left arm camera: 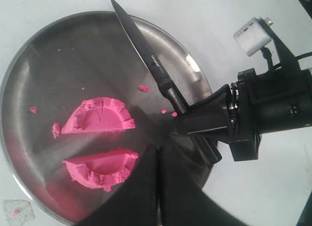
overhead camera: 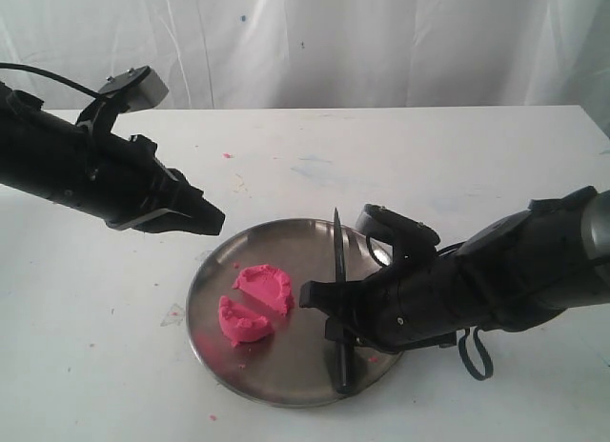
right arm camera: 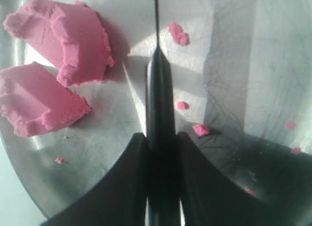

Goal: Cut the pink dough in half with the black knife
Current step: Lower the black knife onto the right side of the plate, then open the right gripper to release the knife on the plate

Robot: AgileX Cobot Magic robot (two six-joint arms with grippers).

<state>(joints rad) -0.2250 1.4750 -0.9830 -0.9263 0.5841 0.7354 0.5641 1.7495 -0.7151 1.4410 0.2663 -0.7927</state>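
On steel plate (overhead camera: 286, 377): pink dough (overhead camera: 265, 287) in two halves; right gripper (overhead camera: 316, 299) grasping black knife (overhead camera: 338, 256) above it; left gripper (overhead camera: 212, 218) clenched, empty.

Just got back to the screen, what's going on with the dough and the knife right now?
The pink dough already lies in two halves, side by side with a gap between them, on the steel plate. The right gripper holds the black knife by its handle, with the blade over the plate beside the halves, not touching them. The left gripper is shut and empty, hovering by the plate's edge.
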